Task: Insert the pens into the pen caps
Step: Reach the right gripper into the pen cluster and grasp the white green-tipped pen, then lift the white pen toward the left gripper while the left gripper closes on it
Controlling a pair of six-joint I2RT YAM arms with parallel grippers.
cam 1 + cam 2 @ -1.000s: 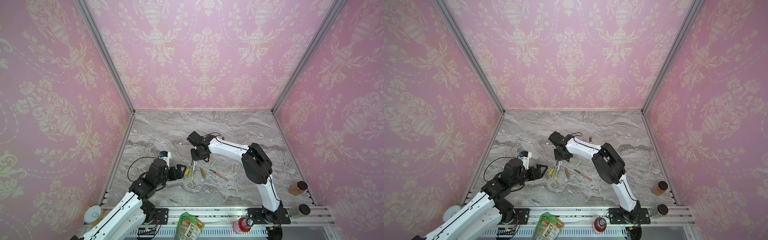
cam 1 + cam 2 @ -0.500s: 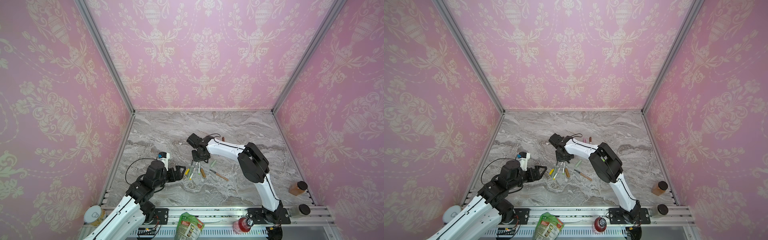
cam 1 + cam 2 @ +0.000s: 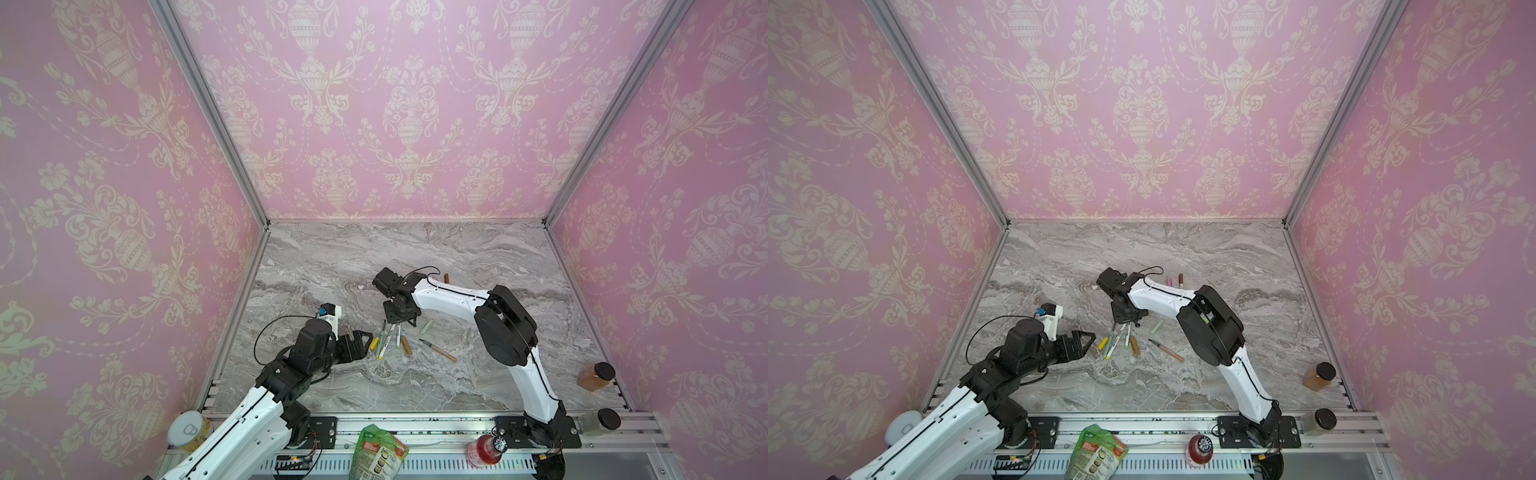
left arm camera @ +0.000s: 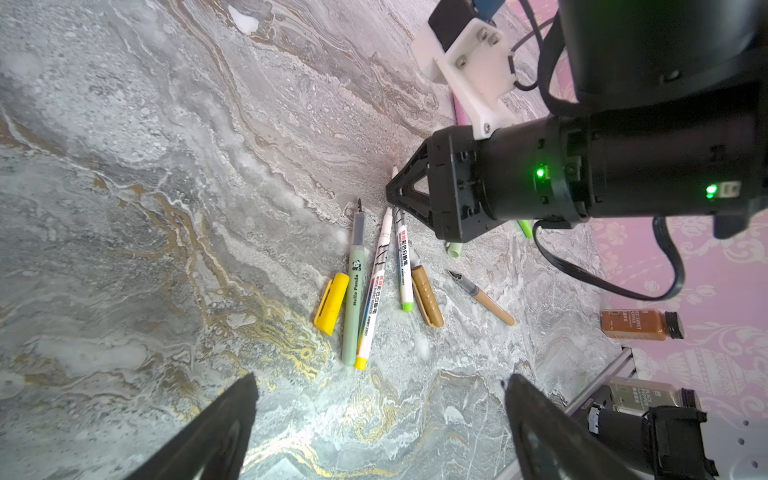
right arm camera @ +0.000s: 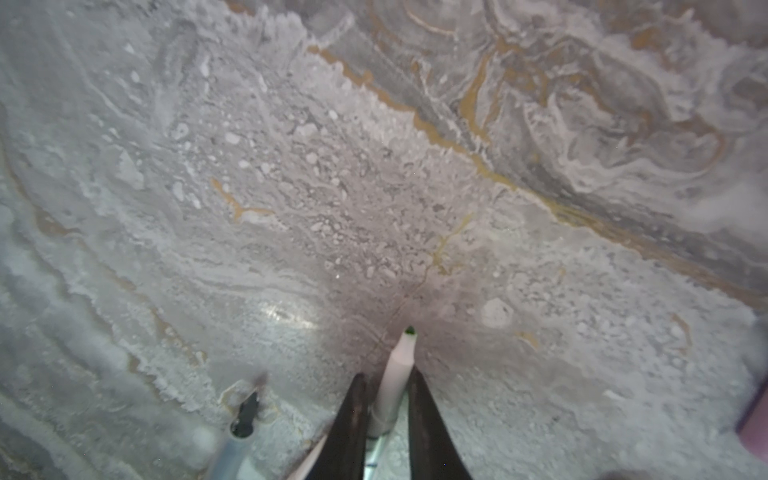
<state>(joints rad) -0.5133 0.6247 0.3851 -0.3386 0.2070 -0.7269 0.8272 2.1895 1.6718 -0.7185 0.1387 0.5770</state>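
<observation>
Several pens lie fanned mid-table: a pale green pen [image 4: 353, 282], a white yellow-ended pen [image 4: 376, 291] and a white lime-ended pen [image 4: 404, 266]. My right gripper [image 5: 384, 390] [image 3: 397, 322] is shut on the lime-ended pen's pale nose [image 5: 399, 361], low over the table. A tan pen [image 4: 484, 299] [image 3: 438, 351] lies apart. The caps lie loose: yellow cap [image 4: 331, 303], tan cap [image 4: 428, 297], pale green cap [image 4: 454, 249] [image 3: 426, 327], pink cap [image 3: 1169, 280], brown cap [image 3: 1181, 278]. My left gripper [image 4: 382, 415] [image 3: 1088, 343] stands open and empty, just left of the yellow cap.
Two spice jars [image 3: 596, 376] [image 3: 602, 419] stand at the front right corner. On the front rail are a can [image 3: 189, 430], a green bag [image 3: 378, 455] and a red bottle [image 3: 484, 451]. Pink walls close in three sides.
My right gripper has come down onto the pens and its jaws have closed round the white lime-ended pen. The left gripper has stayed open in nearly the same place.
</observation>
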